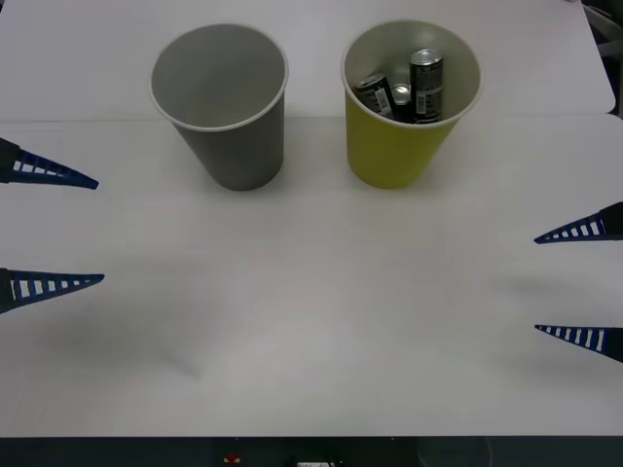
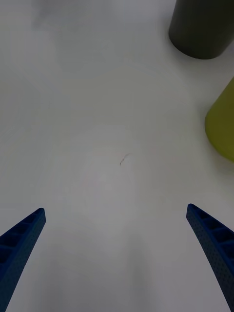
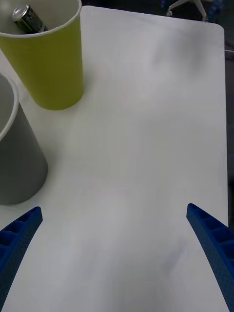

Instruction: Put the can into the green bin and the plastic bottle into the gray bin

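White tabletop [image 1: 311, 331] spreads under me. Gray bin [image 1: 222, 102] and green bin [image 1: 407, 107] stand upright side by side near the far edge, apart, gray on my left. Dark cans [image 1: 426, 83] sit inside the green one. My left claw [image 1: 54, 229] w/ fingers spread hovers by the left edge, holding nothing; right claw [image 1: 579, 282] likewise spread by the right edge.

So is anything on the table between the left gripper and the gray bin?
Nothing visible. The left gripper hangs open at the table's left edge, and only bare table lies between it and the gray bin.
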